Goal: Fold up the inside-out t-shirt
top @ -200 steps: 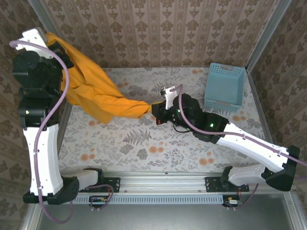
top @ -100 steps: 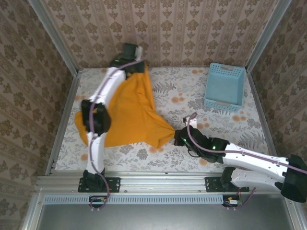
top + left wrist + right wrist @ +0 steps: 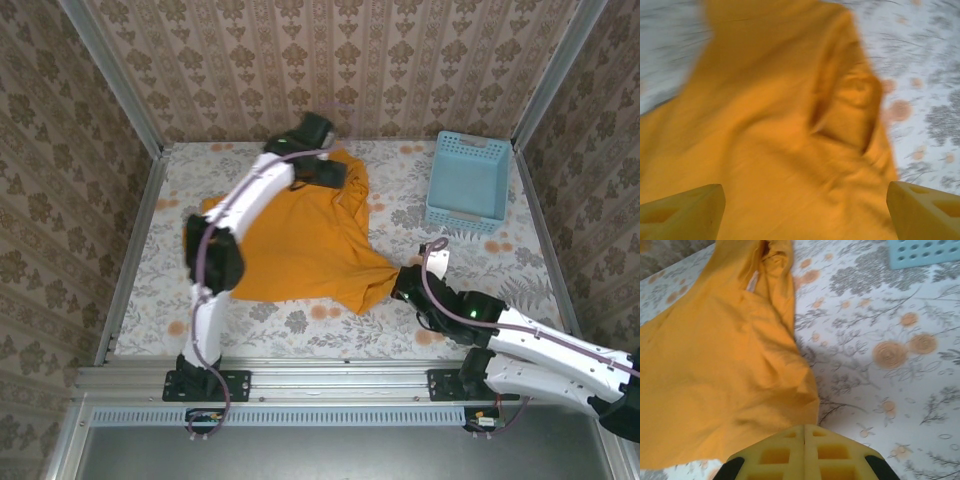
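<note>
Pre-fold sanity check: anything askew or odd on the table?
Yes: the t-shirt lies skewed, its near right corner drawn to a point in the right gripper, fingers shut, cloth bunched at the far edge under the open left gripper. The basket stands apart.

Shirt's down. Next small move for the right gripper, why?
Probably keep the right gripper shut and draw a little further to the right: it is shut on the t-shirt at its near-right corner, drawing that into a point, while the rest lies spread on the table under the open left gripper.
</note>
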{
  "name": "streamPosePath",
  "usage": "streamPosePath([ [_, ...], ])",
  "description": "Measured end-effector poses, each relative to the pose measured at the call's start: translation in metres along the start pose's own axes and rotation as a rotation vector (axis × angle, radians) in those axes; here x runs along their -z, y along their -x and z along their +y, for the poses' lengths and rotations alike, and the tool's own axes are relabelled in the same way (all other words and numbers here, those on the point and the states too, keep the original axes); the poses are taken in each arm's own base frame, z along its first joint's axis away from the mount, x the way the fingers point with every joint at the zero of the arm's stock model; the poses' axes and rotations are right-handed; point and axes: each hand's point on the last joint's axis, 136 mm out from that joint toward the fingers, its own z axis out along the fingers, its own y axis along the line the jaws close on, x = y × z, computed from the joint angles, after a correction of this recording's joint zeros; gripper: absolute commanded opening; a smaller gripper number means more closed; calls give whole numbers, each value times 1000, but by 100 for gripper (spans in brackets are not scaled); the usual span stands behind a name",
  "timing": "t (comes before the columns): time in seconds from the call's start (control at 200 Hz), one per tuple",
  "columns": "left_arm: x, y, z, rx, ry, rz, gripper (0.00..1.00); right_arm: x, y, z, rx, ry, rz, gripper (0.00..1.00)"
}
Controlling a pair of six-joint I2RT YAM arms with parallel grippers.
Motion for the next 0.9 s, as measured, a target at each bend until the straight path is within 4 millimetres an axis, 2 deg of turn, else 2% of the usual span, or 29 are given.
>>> streamPosePath([
  [0.09,54,-15,52,117,90,-88,88,-5,3,-11,14,-52,0,0],
  [0.19,85,-59,94,231,165,-131,88,-12,5,-23,24,-105,10,0],
  [0.255,89,-100,120,307,214,-107,87,-16,6,-29,19,-124,19,0],
  [0.37,84,-179,173,464,321,-29,85,-17,8,-40,13,-164,24,0],
  [0.43,83,-217,191,538,366,14,84,-15,10,-49,4,-187,23,0],
  [0.52,80,-257,196,596,389,55,82,-9,18,-59,-23,-200,0,0],
  [0.645,70,-286,195,651,375,84,74,-1,29,-64,-52,-187,-39,0],
  [0.795,41,-294,192,715,314,132,58,3,34,-72,-40,-217,-42,0],
  [0.9,14,-293,185,725,257,183,37,4,38,-78,-40,-236,-48,0],
])
